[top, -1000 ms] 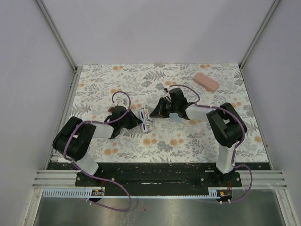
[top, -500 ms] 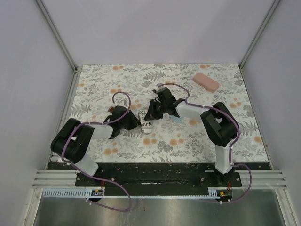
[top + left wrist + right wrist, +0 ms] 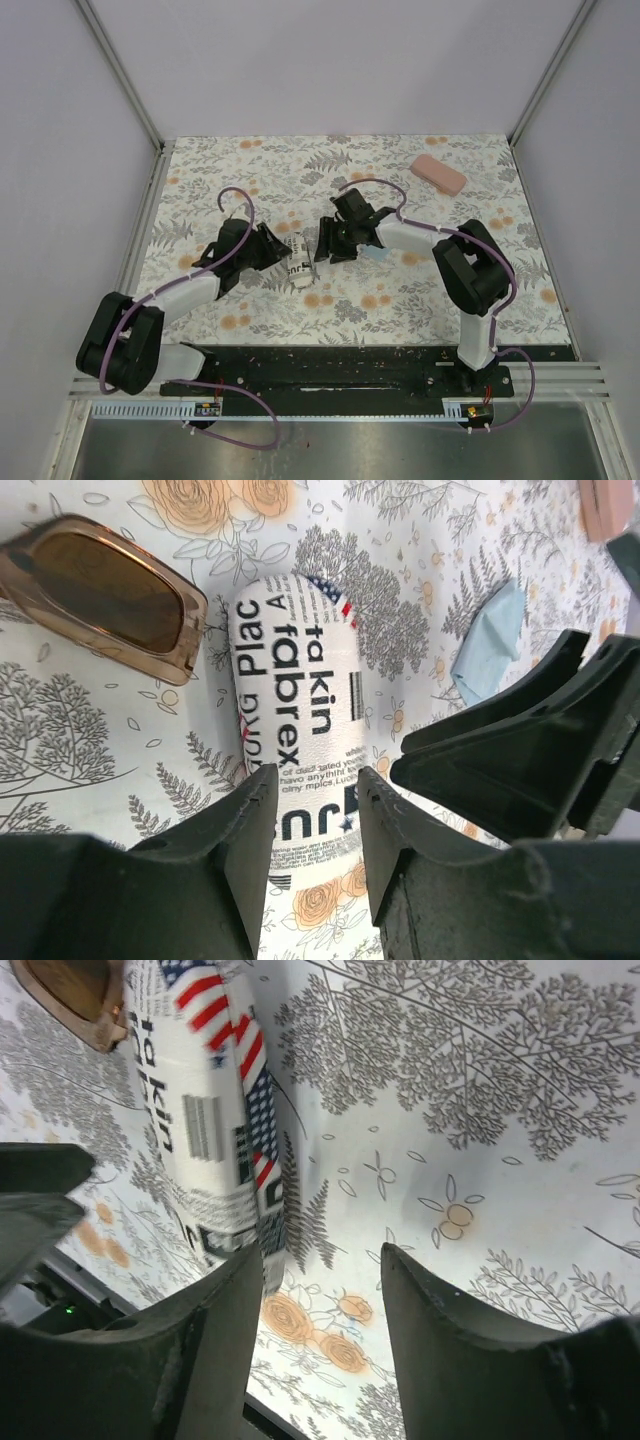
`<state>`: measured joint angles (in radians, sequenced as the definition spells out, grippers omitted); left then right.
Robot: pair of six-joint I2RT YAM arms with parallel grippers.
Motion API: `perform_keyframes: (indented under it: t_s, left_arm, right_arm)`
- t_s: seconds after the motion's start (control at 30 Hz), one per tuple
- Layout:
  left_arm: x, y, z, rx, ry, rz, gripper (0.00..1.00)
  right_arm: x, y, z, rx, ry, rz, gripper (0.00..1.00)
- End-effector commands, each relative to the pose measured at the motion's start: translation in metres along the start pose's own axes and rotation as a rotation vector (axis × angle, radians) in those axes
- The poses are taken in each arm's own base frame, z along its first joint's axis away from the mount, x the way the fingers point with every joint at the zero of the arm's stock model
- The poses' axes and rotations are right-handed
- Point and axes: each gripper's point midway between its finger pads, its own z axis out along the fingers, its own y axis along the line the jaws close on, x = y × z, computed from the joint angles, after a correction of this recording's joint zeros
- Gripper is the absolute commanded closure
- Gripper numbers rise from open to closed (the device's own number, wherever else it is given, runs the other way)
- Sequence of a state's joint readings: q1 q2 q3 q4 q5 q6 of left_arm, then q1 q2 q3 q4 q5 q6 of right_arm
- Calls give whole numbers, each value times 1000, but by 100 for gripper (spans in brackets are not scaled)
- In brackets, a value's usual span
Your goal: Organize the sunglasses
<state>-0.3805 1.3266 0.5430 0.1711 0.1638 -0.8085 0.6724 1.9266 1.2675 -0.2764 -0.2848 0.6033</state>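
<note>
Sunglasses (image 3: 100, 585) with a brown frame and brown lenses lie near the middle of the tabletop (image 3: 450, 295), just beside the far end of the pouch (image 3: 295, 690), on its left with a thin strip of floral cloth between them. Only one lens and part of the frame show in the left wrist view. I see no second pair.

The two arms reach in from the near edge towards the middle. The left gripper (image 3: 316, 785) sits low over the near end of the pouch, its fingers moderately apart with the printed fabric showing in the gap. Whether they touch it I cannot tell.

The pouch lies flat, white with black lettering and a stars-and-stripes patch at its far end.

Just right of it, the right gripper (image 3: 320, 1255) points down at bare tabletop, jaws parted and holding nothing, one finger close beside the pouch's edge.

A pale blue cloth (image 3: 490, 640) lies to the right, partly under the right arm.

A pink case (image 3: 439, 174) rests near the far right corner, well apart.
</note>
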Motion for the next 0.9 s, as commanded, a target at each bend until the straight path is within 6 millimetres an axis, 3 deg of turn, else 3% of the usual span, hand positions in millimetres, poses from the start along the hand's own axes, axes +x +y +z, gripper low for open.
perform_keyframes:
  t_s: [0.0,0.1,0.23,0.3,0.47,0.5,0.67,0.87]
  left_arm:
    - [-20,-8,-18,9,-47,35,59]
    - [-28,-8,-27,-7,-63,51,59]
    - [-41,-3,-44,-63,-102,66,54]
    - [-56,4,-62,-123,-171,62,40]
    - [-92,15,-116,-233,-388,53,4]
    - [-97,17,-125,-253,-422,50,1]
    - [-103,33,-161,-352,-521,0,1]
    - [-106,42,-189,-371,-630,-52,1]
  right_arm:
    - [-6,4,-23,29,-38,-42,36]
    - [-6,6,-27,29,-42,-55,32]
    - [-1,6,-28,93,-49,-99,14]
    - [3,10,-26,133,-56,-118,1]
    - [1,26,-20,246,-101,-193,1]
    - [-1,30,-18,261,-108,-204,1]
    - [-4,44,-3,327,-115,-262,1]
    - [4,38,29,439,-51,-315,2]
